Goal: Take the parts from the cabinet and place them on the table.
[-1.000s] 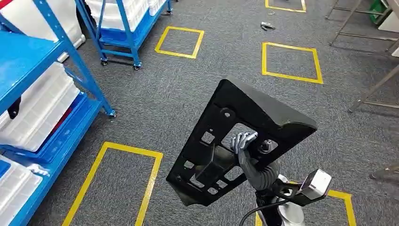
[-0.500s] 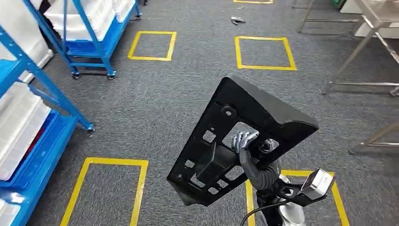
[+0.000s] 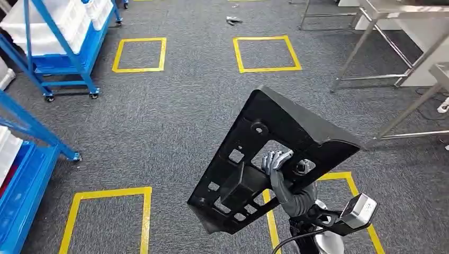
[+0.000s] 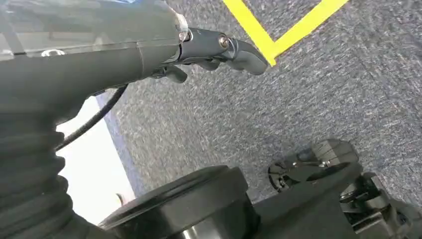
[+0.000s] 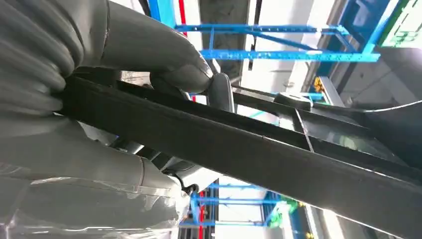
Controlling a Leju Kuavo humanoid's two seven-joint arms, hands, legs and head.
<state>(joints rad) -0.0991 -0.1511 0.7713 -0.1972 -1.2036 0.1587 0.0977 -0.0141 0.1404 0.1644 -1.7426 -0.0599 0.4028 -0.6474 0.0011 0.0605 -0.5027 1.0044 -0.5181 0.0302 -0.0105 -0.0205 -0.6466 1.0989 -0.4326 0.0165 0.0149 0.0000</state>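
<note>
A large black plastic part, a flat panel with several cut-outs and a hooded top edge, stands tilted in front of me above the carpet. My right hand grips it through a central opening, fingers hooked over the edge. In the right wrist view the part's dark rim runs across under the grey thumb. My left hand hangs over the grey carpet holding nothing, its dark fingers loosely apart.
A blue wheeled rack with white bins stands at the far left, and another blue shelf frame is at the near left. A metal-legged table stands at the far right. Yellow tape squares mark the grey carpet.
The whole view has swung to the right: the blue racks slid left and the metal table came in on the right. The part stays in my right hand's grip.
</note>
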